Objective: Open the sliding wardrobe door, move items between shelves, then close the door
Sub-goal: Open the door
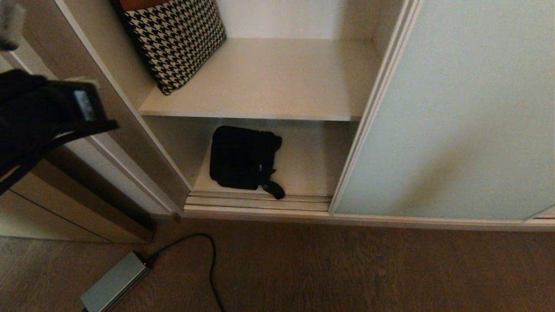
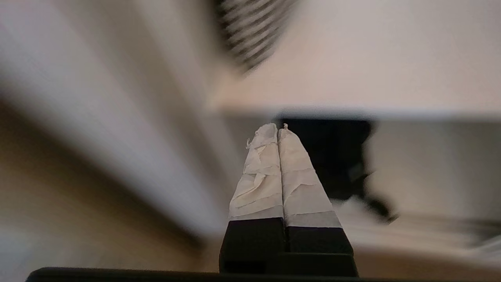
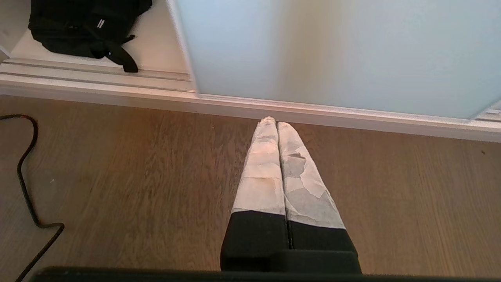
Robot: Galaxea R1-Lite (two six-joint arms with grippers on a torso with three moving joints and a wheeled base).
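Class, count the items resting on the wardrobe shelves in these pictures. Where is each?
2. A houndstooth cushion leans at the upper shelf's left; a black bag lies on the bottom shelf. The sliding door may hide more.

The sliding wardrobe door (image 1: 451,112), a frosted pale blue-green panel in a slim off-white frame, stood slid to the right, exposing two white shelves. The upper shelf (image 1: 277,82) carried a houndstooth cushion (image 1: 175,39) leaning at its left. The lower shelf (image 1: 312,164) held a floppy black bag (image 1: 243,158), one strap reaching toward the front edge.
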